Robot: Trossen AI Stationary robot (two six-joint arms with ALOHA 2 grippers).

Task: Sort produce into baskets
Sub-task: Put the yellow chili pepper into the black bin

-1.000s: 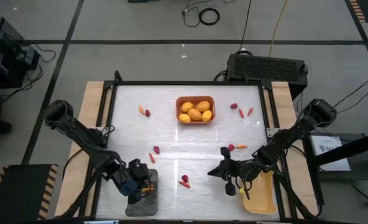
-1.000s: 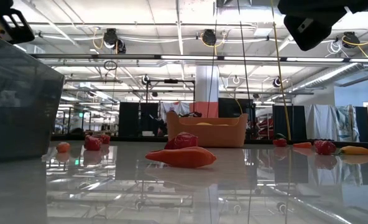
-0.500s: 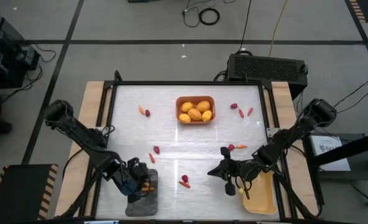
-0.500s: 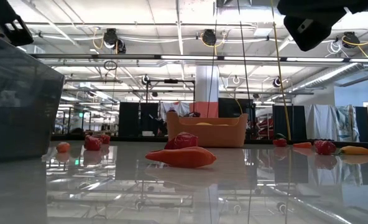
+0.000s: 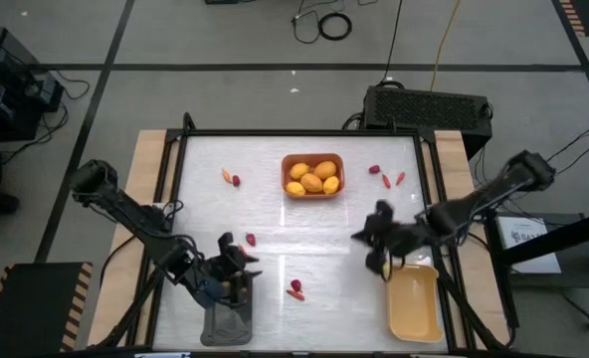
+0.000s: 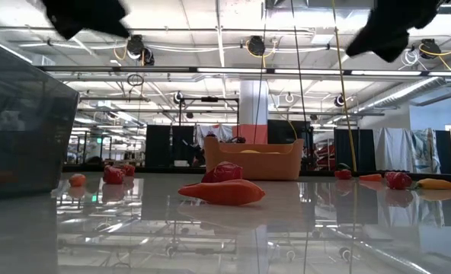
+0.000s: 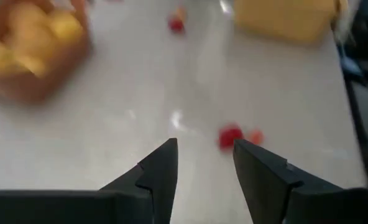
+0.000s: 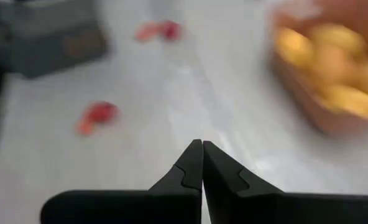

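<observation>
- Left gripper [image 7: 204, 163] hanging open, empty, above dark grey basket [image 5: 226, 323].
- Right gripper [image 8: 202, 163] closed, empty, beside pale yellow basket [image 5: 415, 308].
- Lemons [image 5: 313, 178] sitting in orange basket [image 5: 312, 175]; berries and carrots [image 5: 295, 289] lying scattered.
- Risk: small pieces slipping from the pinch.

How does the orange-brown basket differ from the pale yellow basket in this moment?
The orange-brown plastic basket holds yellow-orange lemon-like fruits; the pale yellow plastic basket looks empty. The orange-brown one sits at the table's far middle, the pale yellow one at the near right corner. Both are shallow, rounded rectangles.
</observation>
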